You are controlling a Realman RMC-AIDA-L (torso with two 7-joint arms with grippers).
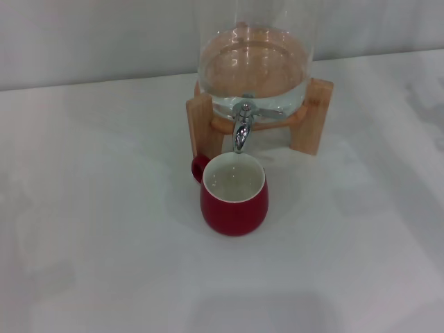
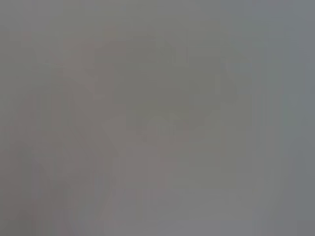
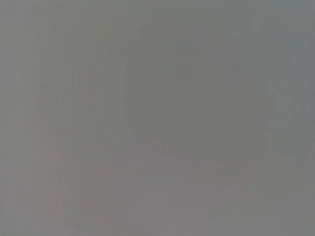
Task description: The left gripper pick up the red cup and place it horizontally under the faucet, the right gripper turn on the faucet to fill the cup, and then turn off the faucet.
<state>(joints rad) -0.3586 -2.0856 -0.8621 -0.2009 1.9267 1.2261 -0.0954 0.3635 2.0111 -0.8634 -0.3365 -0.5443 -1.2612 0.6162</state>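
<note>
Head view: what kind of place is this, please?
Probably a plain test bench set up for a drink-pouring trial, not a real kitchen: a bare white table, a glass water dispenser on a wooden stand, and a red cup under its chrome faucet.

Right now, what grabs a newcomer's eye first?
The red cup stands upright mid-table, directly under the chrome faucet, with liquid showing inside. Behind it the glass dispenser sits on a wooden stand. Neither claw is in view.

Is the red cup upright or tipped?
Upright: the red cup stands on the table below the faucet, rim up, white inside showing.
</note>
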